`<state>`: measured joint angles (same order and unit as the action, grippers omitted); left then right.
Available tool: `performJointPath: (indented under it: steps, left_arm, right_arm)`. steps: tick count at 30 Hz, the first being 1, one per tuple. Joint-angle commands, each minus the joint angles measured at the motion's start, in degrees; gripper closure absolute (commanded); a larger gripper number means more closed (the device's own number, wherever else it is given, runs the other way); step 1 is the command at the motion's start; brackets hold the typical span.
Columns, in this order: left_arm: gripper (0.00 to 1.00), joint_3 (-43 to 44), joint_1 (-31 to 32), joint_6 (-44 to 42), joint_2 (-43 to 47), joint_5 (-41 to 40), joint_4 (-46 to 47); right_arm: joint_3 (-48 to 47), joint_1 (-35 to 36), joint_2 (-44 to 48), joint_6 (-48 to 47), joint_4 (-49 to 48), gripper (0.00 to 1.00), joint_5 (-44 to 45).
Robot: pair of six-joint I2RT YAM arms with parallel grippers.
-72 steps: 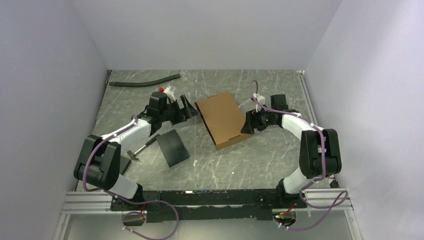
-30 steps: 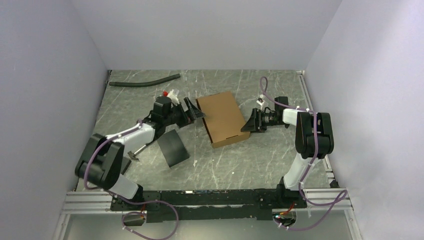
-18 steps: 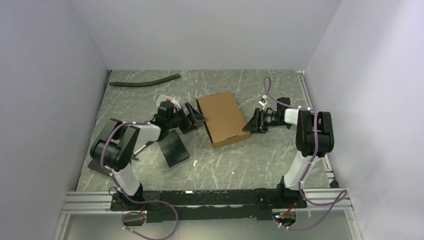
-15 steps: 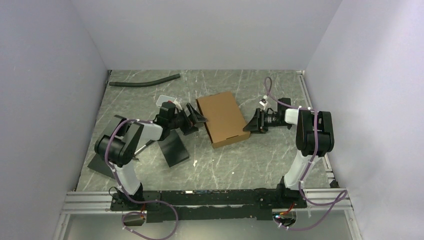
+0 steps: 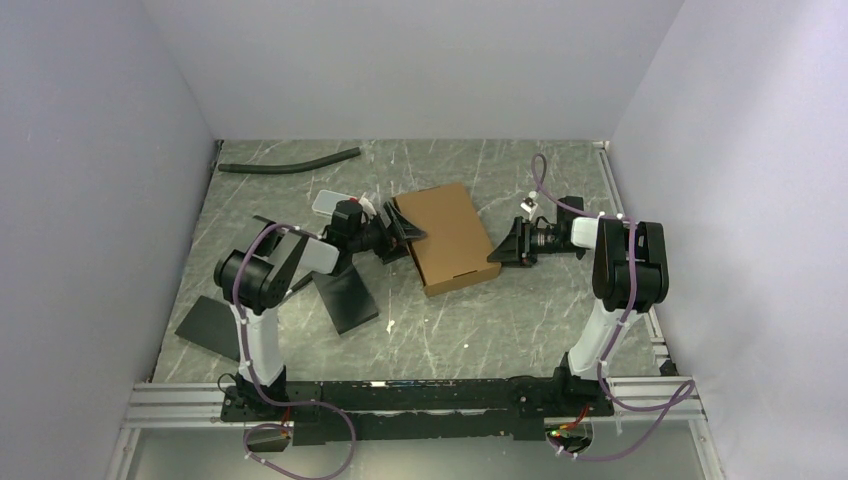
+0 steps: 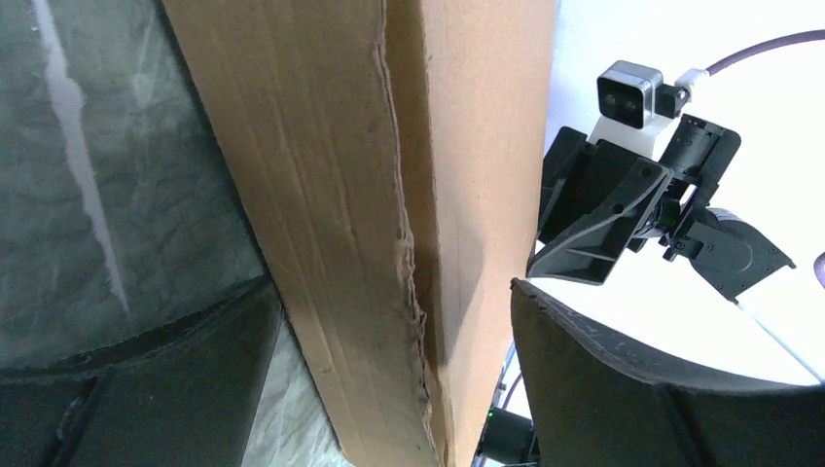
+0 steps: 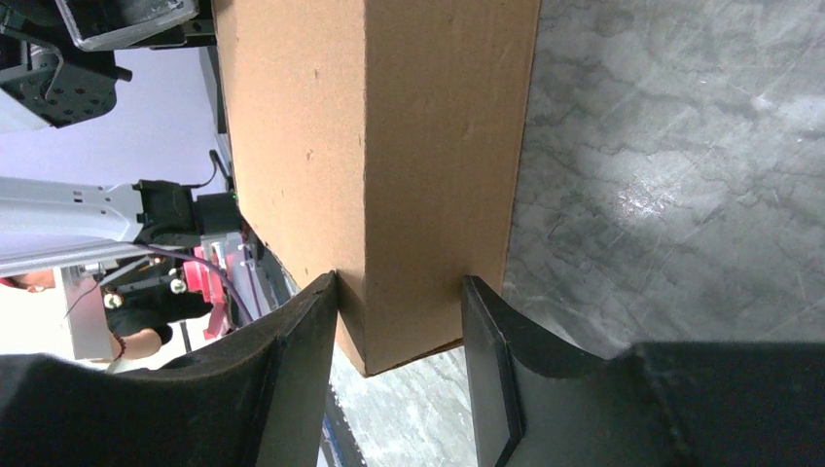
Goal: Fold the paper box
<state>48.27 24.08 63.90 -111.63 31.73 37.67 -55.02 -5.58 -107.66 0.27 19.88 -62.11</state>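
Note:
The paper box (image 5: 440, 235) is a shallow brown cardboard box, closed and lying flat mid-table. My left gripper (image 5: 405, 232) is at its left edge, turned on its side. In the left wrist view the box's rough-cut edge (image 6: 321, 146) runs between the wide jaws of the left gripper (image 6: 399, 292), which stands open. My right gripper (image 5: 500, 248) is at the box's near right corner. In the right wrist view both pads of the right gripper (image 7: 401, 282) lie against the top and side wall of that corner of the box (image 7: 438, 146).
A black hose (image 5: 290, 160) lies at the back left. A black flat slab (image 5: 345, 295) lies under the left forearm, another (image 5: 208, 325) at the near left. A small white tray (image 5: 330, 203) sits behind the left wrist. The metal rail (image 5: 420, 400) runs along the near edge.
The left arm folded its elbow inward and its gripper slid right onto the box's left edge, uncovering the near-left slab. The right jaws narrowed on the box corner. The box stayed flat.

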Motion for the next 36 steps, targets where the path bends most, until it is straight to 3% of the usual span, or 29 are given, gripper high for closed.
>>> performJointPath:
  steps: [1,6,9,14,20,26,31,36]
  left_arm:
    - [0.09,2.2,0.9,1.5,-1.7,1.4,2.9]
    - [0.06,1.2,1.2,1.7,-0.2,1.3,5.8]
    - [0.06,0.2,1.3,4.5,-1.1,2.5,12.6]
    - [0.14,2.0,2.5,4.8,-0.6,2.5,13.5]
    - [0.35,6.5,3.5,-1.6,2.7,-0.5,-1.7]
    - [0.54,10.6,3.6,-10.0,6.6,-4.1,-17.3]
    - [0.57,16.8,3.6,-23.6,14.5,-12.3,-36.2]
    - [0.59,28.7,4.1,-40.3,19.8,-24.6,-59.8]
  right_arm:
    - [-0.1,-0.9,-2.2,-2.7,0.7,0.81,8.0]
    - [-0.1,-1.7,-2.9,-2.2,0.8,0.81,7.4]
    - [-0.3,-2.1,-3.3,-2.4,1.2,0.81,7.1]
    - [-0.6,-2.1,-2.7,-3.1,1.7,0.8,6.9]
    - [-1.4,-1.8,-1.5,-4.8,3.0,0.72,5.5]
    - [-2.5,-1.5,2.4,-7.3,5.5,0.37,3.6]
    - [-4.1,-1.7,11.8,-12.7,9.7,0.12,5.5]
    - [-4.5,-2.0,23.6,-19.9,13.9,0.08,7.2]
